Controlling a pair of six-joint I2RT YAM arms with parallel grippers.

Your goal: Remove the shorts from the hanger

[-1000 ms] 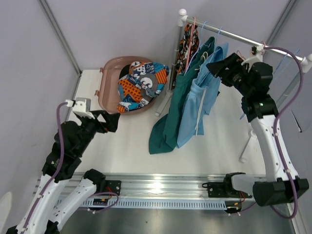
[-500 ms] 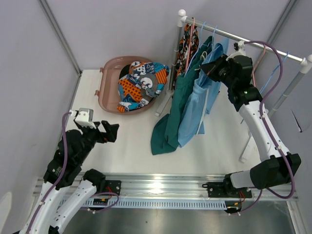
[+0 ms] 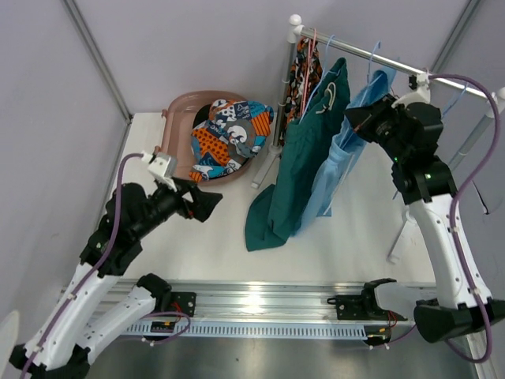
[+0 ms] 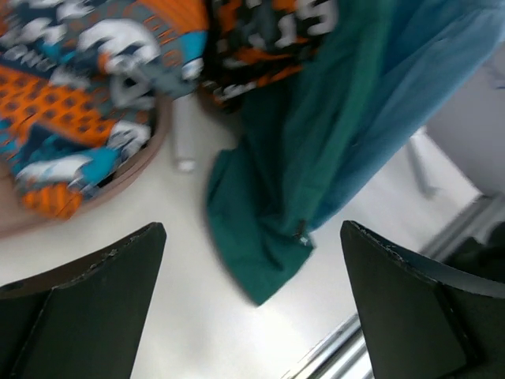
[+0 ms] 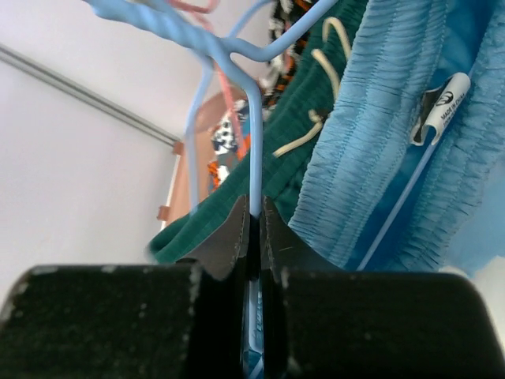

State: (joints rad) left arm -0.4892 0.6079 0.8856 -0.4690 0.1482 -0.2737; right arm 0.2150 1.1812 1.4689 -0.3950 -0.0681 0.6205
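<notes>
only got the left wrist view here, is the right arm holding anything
Observer: Yes. The right end effector is shut on the wire of the light blue hanger, just below its hook.
Operator: are the blue shorts on that hanger
Observer: Yes. The light blue shorts are hung on it by the waistband.
Operator: and the teal pair, what is it hanging from
Observer: The teal green shorts hang from the rail, between the camouflage shorts and the light blue pair.
</notes>
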